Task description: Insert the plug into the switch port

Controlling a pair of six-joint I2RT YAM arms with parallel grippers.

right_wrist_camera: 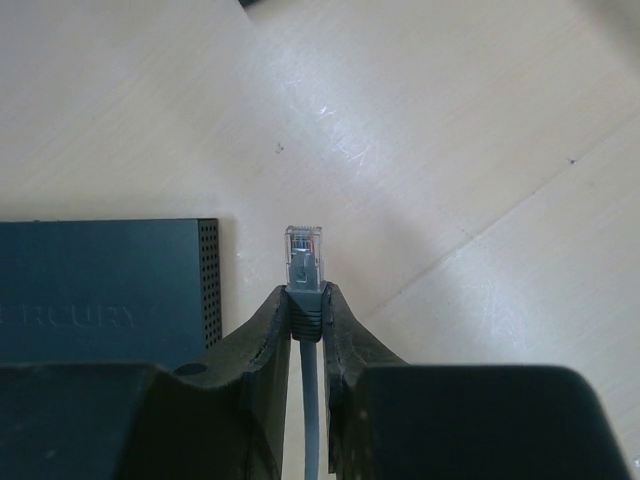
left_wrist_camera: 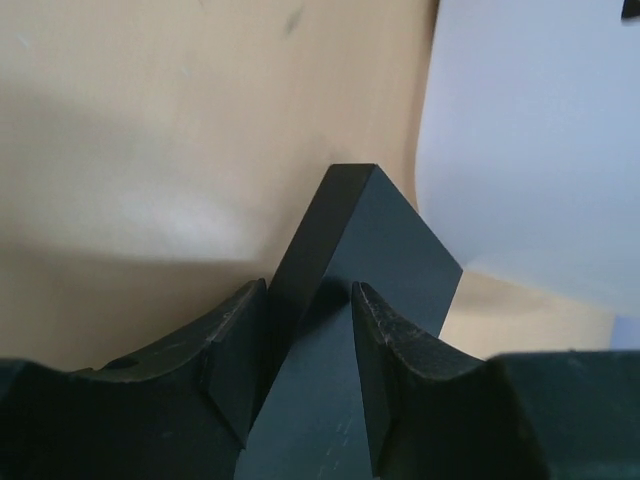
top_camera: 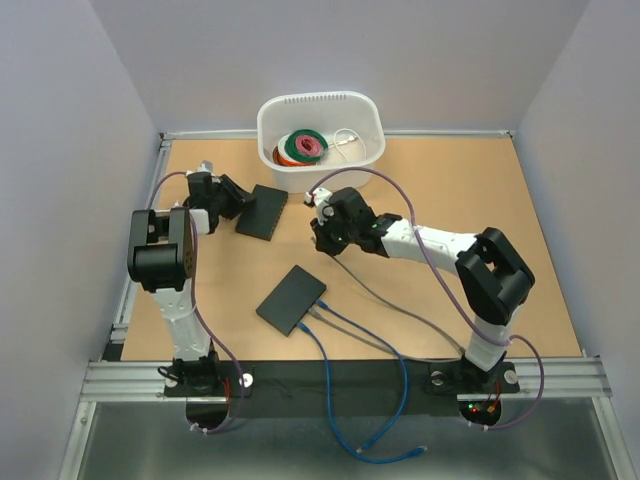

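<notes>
As the right gripper (right_wrist_camera: 306,300) was clenched just behind the plug (right_wrist_camera: 304,258), mid-frame in its wrist view, the left gripper (left_wrist_camera: 308,298) was part open around the edge of the switch (top_camera: 262,212) at the top view's upper centre-left. The plug needed squaring to a port before any push.

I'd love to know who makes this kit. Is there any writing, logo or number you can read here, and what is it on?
"RCURY": faint letters on the top of the dark switch, right wrist view; the word's start is cut off by the left edge of the frame.
Nothing legible on the plug, the switch at the left gripper or the white tub.
</notes>
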